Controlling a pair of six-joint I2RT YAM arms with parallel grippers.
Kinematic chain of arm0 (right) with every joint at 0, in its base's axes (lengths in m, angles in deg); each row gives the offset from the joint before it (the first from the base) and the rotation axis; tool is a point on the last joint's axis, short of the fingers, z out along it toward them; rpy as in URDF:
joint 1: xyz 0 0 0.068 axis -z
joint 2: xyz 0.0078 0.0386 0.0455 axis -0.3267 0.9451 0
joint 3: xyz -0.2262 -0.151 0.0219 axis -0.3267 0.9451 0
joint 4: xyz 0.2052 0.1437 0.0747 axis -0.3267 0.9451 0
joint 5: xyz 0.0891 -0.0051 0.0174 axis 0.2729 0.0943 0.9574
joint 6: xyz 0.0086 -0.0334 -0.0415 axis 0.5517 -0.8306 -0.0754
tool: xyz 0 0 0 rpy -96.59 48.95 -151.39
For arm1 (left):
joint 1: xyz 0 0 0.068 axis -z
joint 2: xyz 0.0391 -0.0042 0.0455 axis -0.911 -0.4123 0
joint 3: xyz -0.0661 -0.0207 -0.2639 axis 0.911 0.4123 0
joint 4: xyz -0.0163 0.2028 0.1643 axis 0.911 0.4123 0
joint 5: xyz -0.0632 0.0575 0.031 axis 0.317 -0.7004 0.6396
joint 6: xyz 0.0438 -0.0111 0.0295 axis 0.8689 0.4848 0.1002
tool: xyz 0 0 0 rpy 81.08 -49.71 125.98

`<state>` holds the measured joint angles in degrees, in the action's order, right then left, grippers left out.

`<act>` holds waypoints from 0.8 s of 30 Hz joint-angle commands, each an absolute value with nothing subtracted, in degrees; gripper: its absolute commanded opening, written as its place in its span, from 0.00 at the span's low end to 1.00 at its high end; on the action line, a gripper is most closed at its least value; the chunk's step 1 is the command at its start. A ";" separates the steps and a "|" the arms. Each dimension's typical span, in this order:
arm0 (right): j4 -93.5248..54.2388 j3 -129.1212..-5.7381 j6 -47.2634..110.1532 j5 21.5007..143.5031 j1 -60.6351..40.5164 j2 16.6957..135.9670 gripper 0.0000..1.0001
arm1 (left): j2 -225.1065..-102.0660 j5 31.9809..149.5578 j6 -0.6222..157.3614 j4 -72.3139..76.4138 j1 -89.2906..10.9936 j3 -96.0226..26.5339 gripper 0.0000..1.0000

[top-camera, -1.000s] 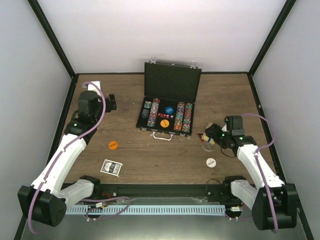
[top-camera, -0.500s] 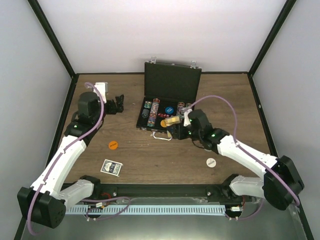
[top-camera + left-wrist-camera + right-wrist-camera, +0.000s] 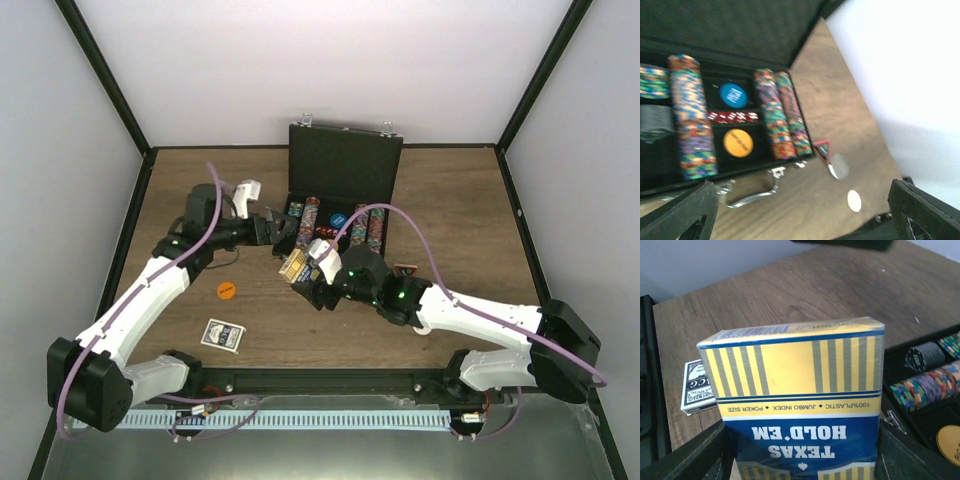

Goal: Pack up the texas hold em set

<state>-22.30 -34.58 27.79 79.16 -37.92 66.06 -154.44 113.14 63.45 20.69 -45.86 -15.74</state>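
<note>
The black case (image 3: pixel 345 160) stands open at the back centre, with rows of multicoloured chips (image 3: pixel 689 115) inside, a blue disc (image 3: pixel 733 95) and an orange disc (image 3: pixel 738 142). My right gripper (image 3: pixel 302 274) is shut on a yellow-and-blue Texas Hold'em card box (image 3: pixel 795 390), held in front of the case's left end. My left gripper (image 3: pixel 283 232) hangs open by that same end, with nothing between its fingers (image 3: pixel 687 212). A blue-backed deck (image 3: pixel 222 335) and another orange disc (image 3: pixel 226 290) lie on the table at the front left.
To the right of the case a dark triangle with a red edge (image 3: pixel 822 148) and a white disc (image 3: pixel 854 201) lie on the wood. The case's metal handle (image 3: pixel 752 187) sticks out toward me. Black frame posts border the table.
My right arm swung from the table's right side across the front of the case to its left end, carrying the card box. My left arm moved right toward the case.
</note>
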 commanded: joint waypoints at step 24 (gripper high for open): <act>-27.79 -38.70 19.88 69.79 -38.93 69.36 0.61 | -156.75 120.32 67.85 33.33 -38.18 -16.97 0.51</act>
<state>-25.78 -34.76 20.38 72.66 -38.78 68.35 -157.50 120.70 66.22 31.18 -38.91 -16.97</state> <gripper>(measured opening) 0.706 0.551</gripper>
